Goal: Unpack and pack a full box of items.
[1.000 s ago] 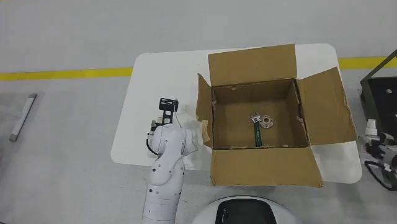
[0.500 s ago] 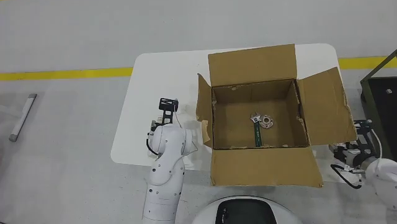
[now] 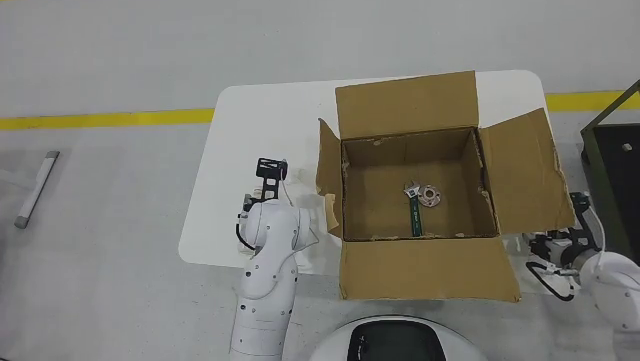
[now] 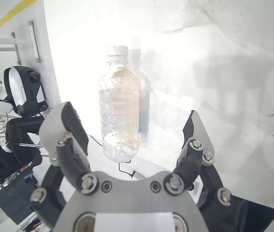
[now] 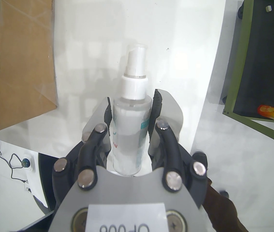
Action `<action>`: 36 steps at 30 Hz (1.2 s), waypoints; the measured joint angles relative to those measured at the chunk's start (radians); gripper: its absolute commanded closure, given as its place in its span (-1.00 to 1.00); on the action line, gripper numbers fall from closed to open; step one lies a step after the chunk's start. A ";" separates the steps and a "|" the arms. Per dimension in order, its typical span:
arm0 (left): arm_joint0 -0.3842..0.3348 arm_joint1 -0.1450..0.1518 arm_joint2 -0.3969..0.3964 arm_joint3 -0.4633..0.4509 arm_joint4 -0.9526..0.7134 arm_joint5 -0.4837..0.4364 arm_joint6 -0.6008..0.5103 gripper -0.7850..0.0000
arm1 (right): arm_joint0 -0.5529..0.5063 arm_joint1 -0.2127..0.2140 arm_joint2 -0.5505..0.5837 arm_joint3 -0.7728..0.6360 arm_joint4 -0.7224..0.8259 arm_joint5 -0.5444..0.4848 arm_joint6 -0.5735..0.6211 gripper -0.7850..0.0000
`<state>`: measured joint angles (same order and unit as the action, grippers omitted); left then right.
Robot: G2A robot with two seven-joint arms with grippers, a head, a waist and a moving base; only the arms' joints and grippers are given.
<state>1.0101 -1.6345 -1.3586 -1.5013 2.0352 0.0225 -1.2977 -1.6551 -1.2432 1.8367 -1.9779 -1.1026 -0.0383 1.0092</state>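
The open cardboard box (image 3: 520, 176) stands on the white table (image 3: 270, 121), and a green-handled wrench (image 3: 412, 211) and a round metal part (image 3: 430, 196) lie on its floor. Left of the box, my left gripper (image 3: 271, 169) (image 4: 130, 112) is open. A clear plastic bottle (image 4: 120, 102) with a white cap lies on the table between its fingers, untouched by either. At the table's front right corner, my right gripper (image 3: 556, 251) (image 5: 132, 114) has opened around a spray bottle (image 5: 130, 121) with a white pump top, letting it go on the tabletop.
The box's four flaps are folded outward; the right flap (image 5: 18, 49) lies close to the right gripper. A dark green cart (image 5: 260, 61) holding an orange can (image 5: 272, 112) stands on the floor beyond the table's right edge. A clear plastic bag (image 4: 175, 13) lies past the bottle.
My right arm has come in from beyond the table's right edge to the front right corner, carrying the spray bottle. The left arm has stayed still.
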 measured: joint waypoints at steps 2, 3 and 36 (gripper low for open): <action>0.000 0.000 0.000 0.000 0.000 0.000 0.000 -1.00 | -0.001 0.001 0.000 0.000 0.004 0.001 -0.001 -0.18; 0.000 0.000 0.000 0.000 0.000 0.000 0.000 -1.00 | -0.001 0.002 0.000 0.001 0.005 0.002 -0.001 -0.20; 0.000 0.000 0.000 0.000 0.000 0.000 0.000 -1.00 | 0.236 0.032 -0.041 -0.371 0.193 -0.111 -0.251 1.00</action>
<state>1.0101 -1.6345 -1.3586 -1.5013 2.0352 0.0225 -1.2977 -1.4192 -1.2112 1.7961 -2.3493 -0.9093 -0.1497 0.7585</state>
